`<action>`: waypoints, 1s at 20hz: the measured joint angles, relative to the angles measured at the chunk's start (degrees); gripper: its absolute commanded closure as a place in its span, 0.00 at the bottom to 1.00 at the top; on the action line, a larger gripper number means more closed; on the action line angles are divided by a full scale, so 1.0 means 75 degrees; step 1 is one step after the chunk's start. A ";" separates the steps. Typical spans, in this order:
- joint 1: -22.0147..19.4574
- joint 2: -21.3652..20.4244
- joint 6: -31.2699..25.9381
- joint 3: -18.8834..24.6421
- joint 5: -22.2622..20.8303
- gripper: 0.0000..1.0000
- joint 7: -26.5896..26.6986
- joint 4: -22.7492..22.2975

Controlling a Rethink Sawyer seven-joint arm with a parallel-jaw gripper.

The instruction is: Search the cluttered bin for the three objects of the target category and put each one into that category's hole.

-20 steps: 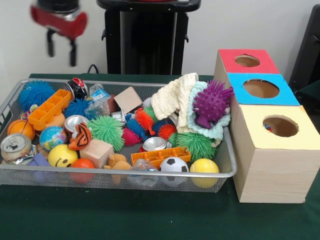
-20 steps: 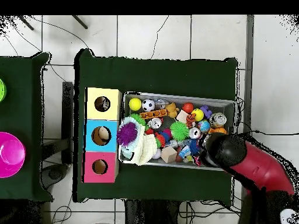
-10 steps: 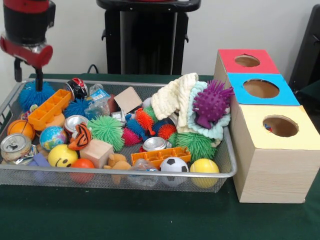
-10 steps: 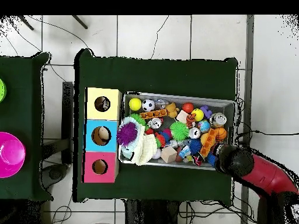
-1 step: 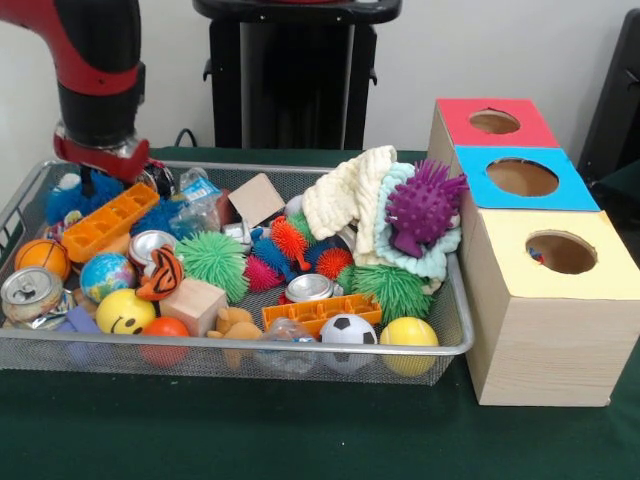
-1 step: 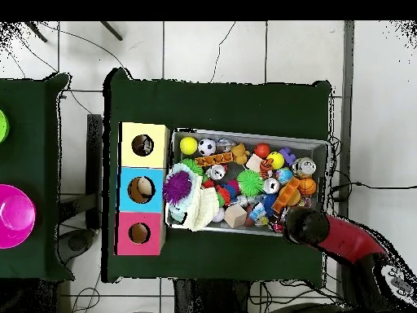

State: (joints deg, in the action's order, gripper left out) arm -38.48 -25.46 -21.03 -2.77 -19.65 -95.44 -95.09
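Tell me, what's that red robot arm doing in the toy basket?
The arm has dipped into the far corner of the wire basket, right over the fuzzy blue ball and beside the orange tray. Its tip is buried among the toys, but it's open and doesn't have hold of anything. Next to the basket is a box with red, blue and yellow tops, each with a hole.

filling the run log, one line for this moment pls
arm: low over bin's far corner | gripper: hidden, by blue spiky ball | box holes: unobstructed

bin (image 5: 455, 345): on table (image 5: 300, 440) | boxes (image 5: 545, 300): just right of bin | arm (image 5: 100, 80): over bin's far-left corner
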 measured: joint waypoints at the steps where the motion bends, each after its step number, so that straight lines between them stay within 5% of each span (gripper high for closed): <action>1: 0.0003 0.0031 0.0075 0.0023 -0.0008 0.00 0.0000 0.0001; 20: -0.0068 0.0141 0.0928 0.0220 -0.0362 0.00 0.0000 -0.0001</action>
State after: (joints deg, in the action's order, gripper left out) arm -38.99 -24.40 -14.07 -1.11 -22.36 -95.44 -95.10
